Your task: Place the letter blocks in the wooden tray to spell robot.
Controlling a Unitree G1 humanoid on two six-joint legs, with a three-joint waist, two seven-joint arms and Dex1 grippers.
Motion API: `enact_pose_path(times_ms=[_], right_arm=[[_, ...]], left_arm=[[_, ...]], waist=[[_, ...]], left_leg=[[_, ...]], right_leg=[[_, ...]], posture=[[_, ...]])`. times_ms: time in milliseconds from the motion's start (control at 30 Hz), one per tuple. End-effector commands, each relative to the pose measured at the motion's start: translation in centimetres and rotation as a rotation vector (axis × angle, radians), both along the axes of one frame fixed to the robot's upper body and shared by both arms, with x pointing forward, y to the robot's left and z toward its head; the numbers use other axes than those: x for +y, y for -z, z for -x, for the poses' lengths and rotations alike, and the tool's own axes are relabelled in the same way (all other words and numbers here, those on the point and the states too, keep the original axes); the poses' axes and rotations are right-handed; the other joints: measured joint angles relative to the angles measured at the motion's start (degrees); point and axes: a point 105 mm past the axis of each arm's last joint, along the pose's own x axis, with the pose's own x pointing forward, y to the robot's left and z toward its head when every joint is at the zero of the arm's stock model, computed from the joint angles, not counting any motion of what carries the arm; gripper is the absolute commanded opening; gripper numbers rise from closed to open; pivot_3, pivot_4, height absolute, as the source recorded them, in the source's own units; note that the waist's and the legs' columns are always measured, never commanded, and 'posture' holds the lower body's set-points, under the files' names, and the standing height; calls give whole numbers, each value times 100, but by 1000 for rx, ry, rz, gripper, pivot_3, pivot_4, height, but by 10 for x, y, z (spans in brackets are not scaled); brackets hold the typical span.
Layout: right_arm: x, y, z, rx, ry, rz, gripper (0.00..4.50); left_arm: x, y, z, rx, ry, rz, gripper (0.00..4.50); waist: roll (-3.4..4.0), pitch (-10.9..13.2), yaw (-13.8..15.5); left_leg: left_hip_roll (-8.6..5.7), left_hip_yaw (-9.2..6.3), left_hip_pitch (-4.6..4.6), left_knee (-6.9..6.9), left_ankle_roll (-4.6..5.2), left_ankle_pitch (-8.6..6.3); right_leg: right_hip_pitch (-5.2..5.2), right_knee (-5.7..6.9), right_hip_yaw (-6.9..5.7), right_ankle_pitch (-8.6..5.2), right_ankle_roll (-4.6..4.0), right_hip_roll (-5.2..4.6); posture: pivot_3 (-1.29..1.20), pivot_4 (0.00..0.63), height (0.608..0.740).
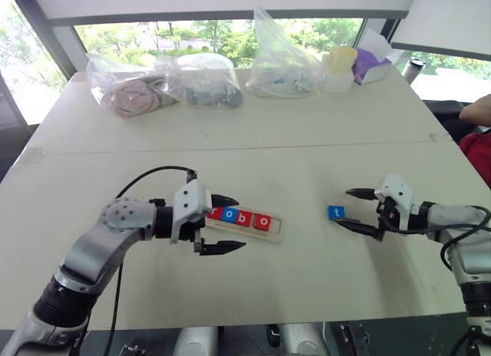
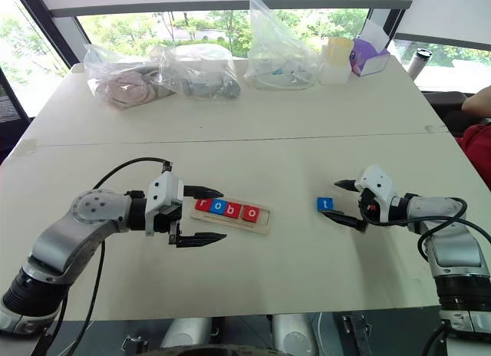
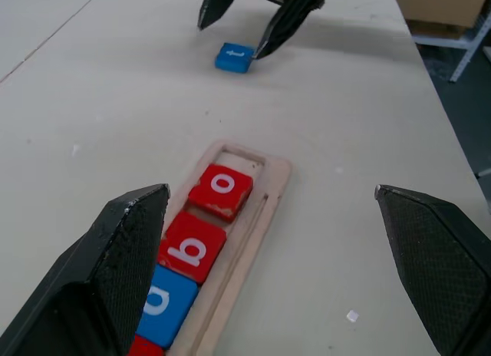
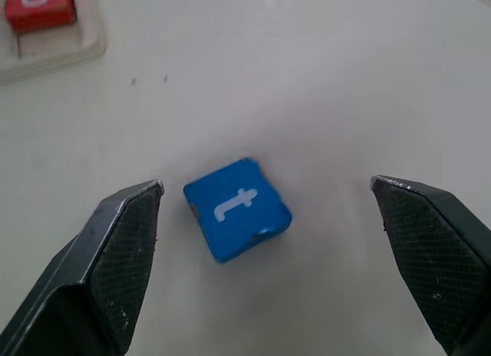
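Observation:
The wooden tray (image 1: 278, 228) lies near the table's middle. It holds a red tile, a blue o (image 1: 229, 215), a red b (image 1: 244, 218) and a red o (image 1: 263, 222); its right end slot (image 3: 242, 156) is bare. My left gripper (image 1: 241, 222) is open, its fingers straddling the tray's left end above the tiles, holding nothing. The blue t block (image 1: 336, 212) lies flat on the table to the right of the tray. My right gripper (image 1: 343, 207) is open just beside it, and in the right wrist view the t block (image 4: 236, 209) sits between the spread fingers, untouched.
Clear plastic bags (image 1: 165, 84) of items, a yellow cup (image 1: 341, 60) and a purple box (image 1: 372, 64) line the table's far edge. A person's arm (image 1: 477, 110) and red clothing show at the right edge. A seam (image 1: 230, 150) crosses the table.

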Motion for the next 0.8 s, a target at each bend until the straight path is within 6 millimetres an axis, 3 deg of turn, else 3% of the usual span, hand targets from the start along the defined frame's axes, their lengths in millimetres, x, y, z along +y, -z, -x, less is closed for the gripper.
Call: enact_pose_path(times_ms=[33,233,267,333,500,633,700,800], right_arm=[[1,-4,0,-25,-71,40,4465],[-3,6,-6,-44,-110,112,4465],[-4,8,-7,-50,-116,126,4232],[-5,11,-10,-61,-120,129,3591],[6,3,-17,-84,-126,67,1150],[39,-19,-13,-33,-155,-91,1117],[66,-24,-1,-25,-227,-72,1117],[91,-23,8,-31,-264,5,1117]], left_arm=[[-2,-9,4,-47,-10,14,4500],[-5,-11,7,-47,-17,14,4500],[-5,-12,7,-47,-19,14,4500],[-5,-13,5,-50,-28,9,4500],[-1,-16,3,-55,-45,-12,4500],[8,-12,-2,-53,-81,-31,4500],[15,-8,-1,-48,-98,-51,4500],[25,-4,3,-39,-106,-79,4500]], waist=[[0,0,-2],[0,0,-9],[0,0,-9],[0,0,-15],[-1,-1,-14],[3,-1,-31],[6,-1,-28],[6,-1,-11]], left_leg=[[0,2,0,2,0,0],[-2,11,6,11,-1,0],[-2,10,7,11,-1,0],[-1,10,8,11,0,0],[-1,11,12,17,-2,1],[2,9,13,18,-2,1],[4,4,9,15,-2,1],[6,-12,8,8,-2,1]], right_leg=[[0,-1,1,0,0,-2],[2,5,7,0,1,-6],[2,6,6,1,0,-4],[2,7,7,1,0,-2],[8,9,8,5,-5,-2],[6,13,8,17,-25,1],[0,16,8,17,-25,4],[-3,17,5,16,-23,7]], posture=[[0,150,740],[0,150,740],[0,150,740],[0,150,740],[0,150,740],[0,150,740],[0,150,740],[0,150,740]])
